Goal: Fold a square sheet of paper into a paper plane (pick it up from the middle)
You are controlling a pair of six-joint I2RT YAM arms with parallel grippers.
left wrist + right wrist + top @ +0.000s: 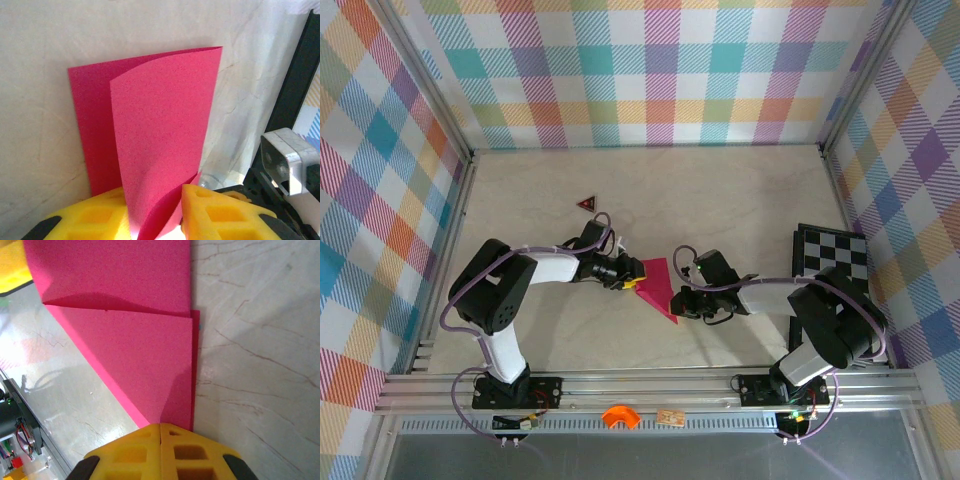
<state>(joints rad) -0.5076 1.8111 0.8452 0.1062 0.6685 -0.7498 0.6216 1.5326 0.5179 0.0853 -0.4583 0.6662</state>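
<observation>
While both end effectors pinch the folded square sheet of paper (657,289), left end effector (156,220) narrowly parted; right end effector (160,452) closed

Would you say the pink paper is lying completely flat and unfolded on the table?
No, the pink paper is folded over, with one flap curving up in front of the other layer.

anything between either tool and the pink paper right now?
Nothing visible. The left tool has the folded pink paper running between its yellow fingers. The right tool is shut at the paper's corner, no gap between them.
</observation>
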